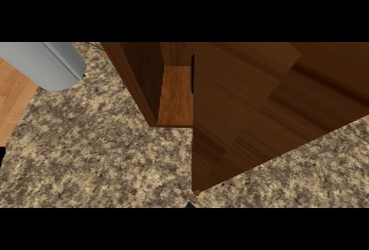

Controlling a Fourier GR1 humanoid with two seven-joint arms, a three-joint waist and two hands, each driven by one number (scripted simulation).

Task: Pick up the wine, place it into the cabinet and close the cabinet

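No wine bottle shows in the head view. The wooden cabinet [140, 78] fills the upper middle, and a strip of its inner floor [175, 97] is visible. Its large door [281, 107] stands at an angle across the right half of the view, over the counter, and hides most of the inside. A thin black strip [192, 73] runs along the door's edge by the opening. A grey object stands on the counter in the top left corner. Neither hand can be made out.
Speckled stone counter [101, 161] spreads below and left of the cabinet. A wooden floor strip [13, 97] shows at the far left. Tiny black slivers at the left edge [1, 156] and the bottom middle [190, 205] are too small to identify.
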